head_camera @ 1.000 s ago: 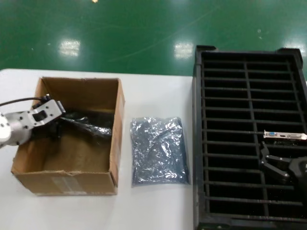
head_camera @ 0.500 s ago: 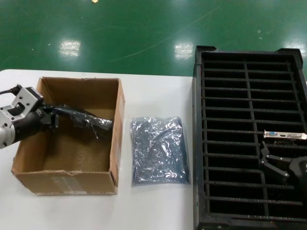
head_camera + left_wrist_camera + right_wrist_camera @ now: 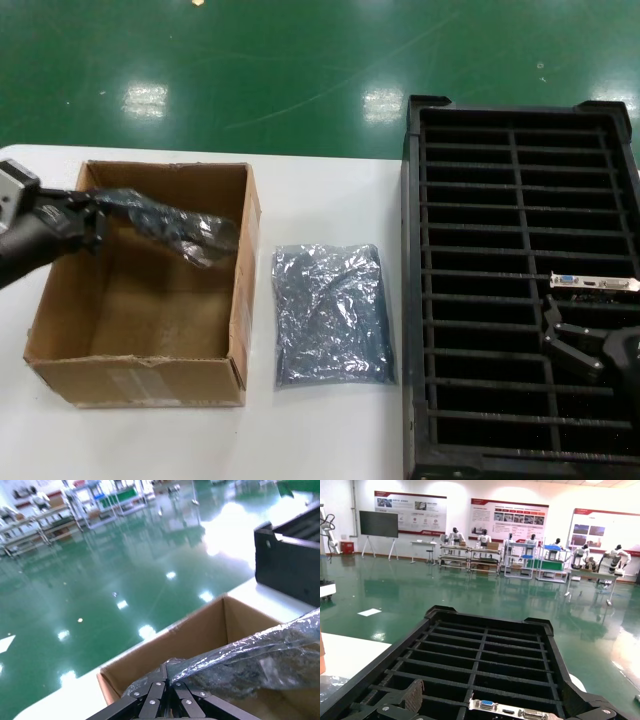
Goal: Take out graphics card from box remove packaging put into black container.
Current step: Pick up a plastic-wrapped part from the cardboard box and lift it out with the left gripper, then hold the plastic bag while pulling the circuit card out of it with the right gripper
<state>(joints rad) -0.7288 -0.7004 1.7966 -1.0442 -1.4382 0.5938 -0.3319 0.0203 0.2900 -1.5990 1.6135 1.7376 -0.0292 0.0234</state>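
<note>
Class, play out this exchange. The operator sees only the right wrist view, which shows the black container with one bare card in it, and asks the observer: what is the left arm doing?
Observer: The left gripper is shut on the graphics card, which is wrapped in its packaging. It holds the card tilted over the open top of the box.
Operator: Is any other bag out there?
Observer: Yes. A second bag lies flat on the table, between the box and the black container.
Operator: Where does my own gripper sit, seen from above?
Observer: The right gripper hangs open over the container's right side, just nearer the robot than the bare card.
</note>
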